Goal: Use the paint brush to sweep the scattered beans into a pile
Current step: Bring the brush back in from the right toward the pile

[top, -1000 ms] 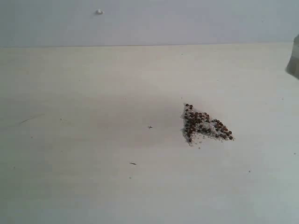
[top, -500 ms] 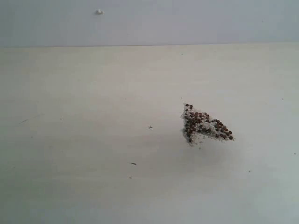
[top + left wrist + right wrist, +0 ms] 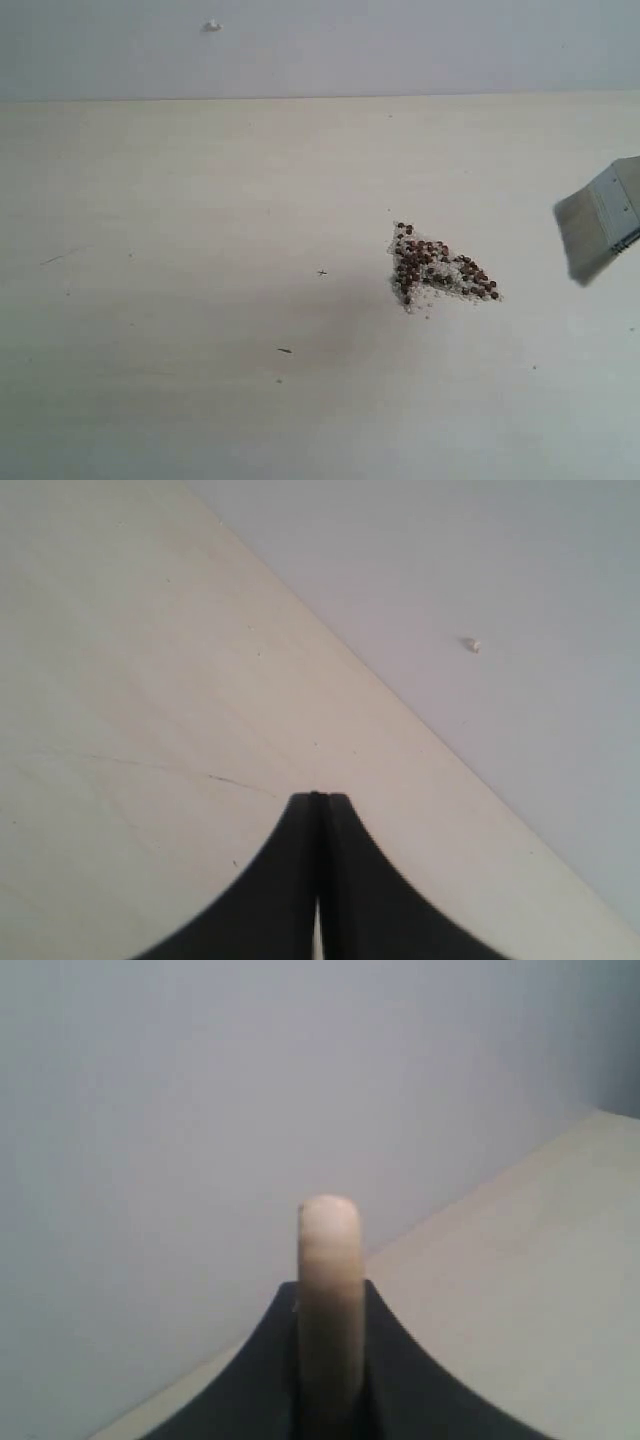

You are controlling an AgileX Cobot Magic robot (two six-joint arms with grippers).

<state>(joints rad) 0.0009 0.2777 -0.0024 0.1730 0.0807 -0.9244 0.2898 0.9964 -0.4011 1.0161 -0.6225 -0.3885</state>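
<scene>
**One pile of beans, one brush at the right side**

The beans (image 3: 438,268) lie in one tight, roughly triangular pile on the pale table (image 3: 200,300), a little right of its middle and well away from its far edge. There are dozens of them, too many and too small for an exact count. Fine whitish grains (image 3: 428,294) are mixed in along the near side of the pile.

There is one paint brush (image 3: 600,222). It enters over the right side of the table, bristles toward the pile but clearly apart from it. Whether the bristles touch the table cannot be told.

The right gripper (image 3: 330,1295) pinches the cream handle of the brush, one dark jaw on each flat side. The left gripper (image 3: 318,798) has its jaws pressed together and holds nothing.

Only the exterior view shows the beans and the bristles; neither gripper appears there. The right wrist view shows only the rounded handle end. The left wrist view shows bare table and the grey wall (image 3: 480,560) with one small white bump (image 3: 471,644).
</scene>
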